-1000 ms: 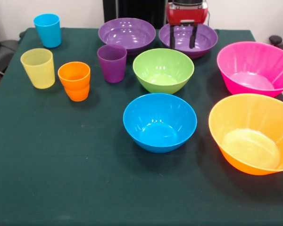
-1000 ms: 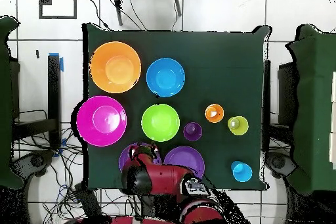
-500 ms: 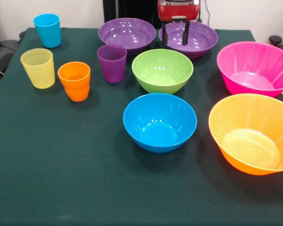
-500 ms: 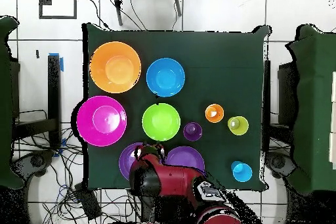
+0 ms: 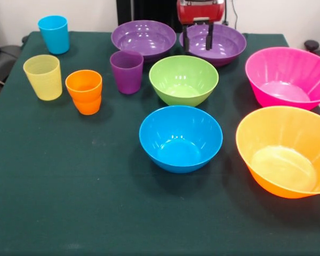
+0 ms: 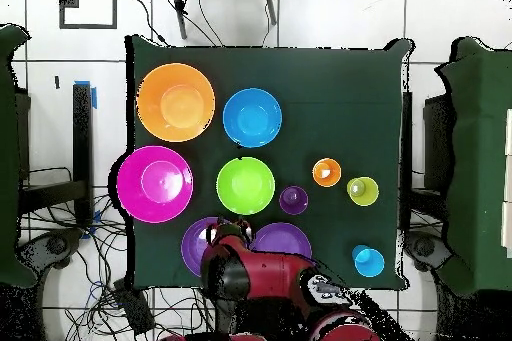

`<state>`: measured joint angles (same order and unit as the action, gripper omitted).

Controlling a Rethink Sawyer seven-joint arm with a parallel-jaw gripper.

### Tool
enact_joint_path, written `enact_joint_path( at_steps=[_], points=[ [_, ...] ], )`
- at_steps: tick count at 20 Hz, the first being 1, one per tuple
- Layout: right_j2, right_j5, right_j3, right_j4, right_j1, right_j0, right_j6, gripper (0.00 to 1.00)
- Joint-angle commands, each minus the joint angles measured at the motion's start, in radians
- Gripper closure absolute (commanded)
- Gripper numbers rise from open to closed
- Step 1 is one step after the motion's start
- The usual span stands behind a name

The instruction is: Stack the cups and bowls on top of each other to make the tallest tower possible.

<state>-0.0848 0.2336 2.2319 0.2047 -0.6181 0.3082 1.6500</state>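
Over the last second the claw (image 5: 197,37) has slid from the middle of the right-hand purple bowl (image 5: 216,45) toward its 9 o'clock rim and settled there, which suggests a grasp of that rim is being lined up; no tower has been started. Its two dark fingers (image 5: 208,37) hang apart, holding nothing, one outside the rim and one over the bowl's hollow, at the desk's (image 5: 69,186) 12 o'clock edge.

The arm (image 6: 255,282) hides part of both purple bowls (image 6: 196,242) overhead.
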Motion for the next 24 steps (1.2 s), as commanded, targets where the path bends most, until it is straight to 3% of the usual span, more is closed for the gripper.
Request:
enact_joint_path(
  at_steps=[1,7,11,24],
  points=[
    [-0.08,-0.047,-0.034,0.068,0.069,0.007,0.11,0.0],
    [-0.037,-0.025,-0.066,0.074,0.091,-0.038,0.107,0.0],
    [-0.052,0.022,-0.077,0.09,0.135,-0.022,0.129,0.0],
    [-0.054,0.021,-0.107,0.078,0.163,-0.023,0.132,0.0]
  ],
)
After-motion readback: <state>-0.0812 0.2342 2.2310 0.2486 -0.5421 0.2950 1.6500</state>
